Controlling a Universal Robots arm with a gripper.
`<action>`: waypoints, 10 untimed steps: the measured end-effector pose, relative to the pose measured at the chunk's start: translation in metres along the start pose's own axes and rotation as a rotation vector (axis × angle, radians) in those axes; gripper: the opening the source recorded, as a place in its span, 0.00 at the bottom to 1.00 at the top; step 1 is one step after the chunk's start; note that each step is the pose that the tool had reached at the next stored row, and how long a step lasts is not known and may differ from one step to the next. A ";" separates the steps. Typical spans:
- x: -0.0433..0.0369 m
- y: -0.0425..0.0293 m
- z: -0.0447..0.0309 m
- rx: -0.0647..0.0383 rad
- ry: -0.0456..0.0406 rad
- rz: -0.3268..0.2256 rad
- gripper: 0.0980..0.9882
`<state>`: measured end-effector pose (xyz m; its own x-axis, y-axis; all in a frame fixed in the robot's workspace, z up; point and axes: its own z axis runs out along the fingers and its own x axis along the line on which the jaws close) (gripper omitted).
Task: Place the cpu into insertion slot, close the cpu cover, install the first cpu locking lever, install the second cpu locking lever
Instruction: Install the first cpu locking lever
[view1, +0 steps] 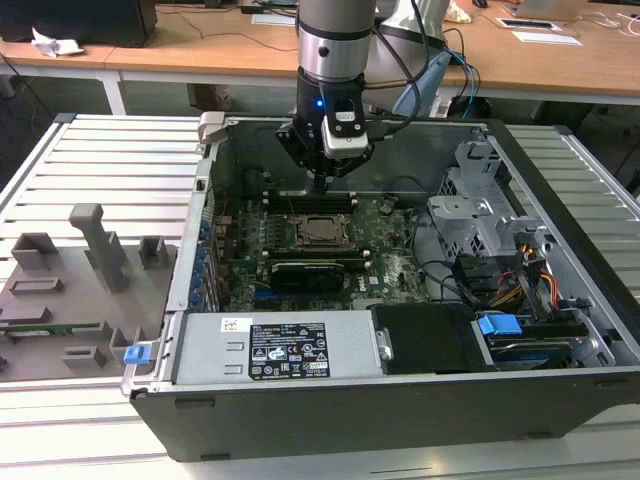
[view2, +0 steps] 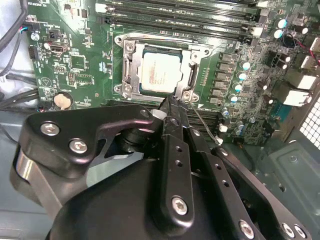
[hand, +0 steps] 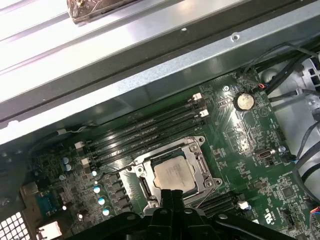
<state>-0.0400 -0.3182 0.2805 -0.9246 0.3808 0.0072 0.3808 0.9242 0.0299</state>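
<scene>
The chip (view2: 159, 71) sits in the socket (view2: 131, 70) under the cover (view2: 192, 64). The gripper (view2: 172, 102), jaws clenched and apparently empty, hovers at the socket's edge, probably working a locking lever; it needs a careful push.

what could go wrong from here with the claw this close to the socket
1. The black claw hangs above the thin silver-grey metal cpu cover, which is down over the square silver-topped cpu. A sideways slip might scrape the green motherboard.

2. A thin wire lever lies below the claw tip, so it could be bent or missed.

3. Long black memory slots flank the socket, leaving little margin.
</scene>
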 end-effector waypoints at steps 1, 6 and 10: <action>0.0000 0.0000 0.0000 0.000 0.0002 -0.004 0.01; -0.0001 0.0000 0.0000 0.000 0.0009 -0.030 0.01; -0.0001 0.0000 0.0000 0.000 0.0021 -0.068 0.01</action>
<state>-0.0400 -0.3182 0.2804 -0.9482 0.3175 0.0073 0.3175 0.9478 0.0299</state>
